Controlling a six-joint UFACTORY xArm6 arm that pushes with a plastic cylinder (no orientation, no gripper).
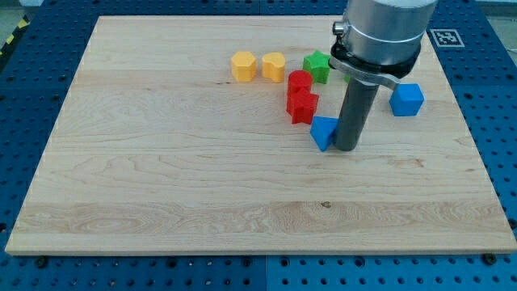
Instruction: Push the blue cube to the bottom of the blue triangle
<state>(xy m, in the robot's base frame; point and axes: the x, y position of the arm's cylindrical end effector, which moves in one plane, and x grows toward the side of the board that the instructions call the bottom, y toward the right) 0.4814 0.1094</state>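
Blue cube sits near the board's right edge, up and right of my tip. My tip, a bare rod holding nothing, touches the blue triangle's right side. The cube must travel down-left, past the rod, to below the triangle.

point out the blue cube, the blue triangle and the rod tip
blue cube (407, 99), camera view, middle of its front face
blue triangle (324, 132), camera view, its visible face, just left of the rod
my tip (347, 149), camera view, the rod's very bottom end
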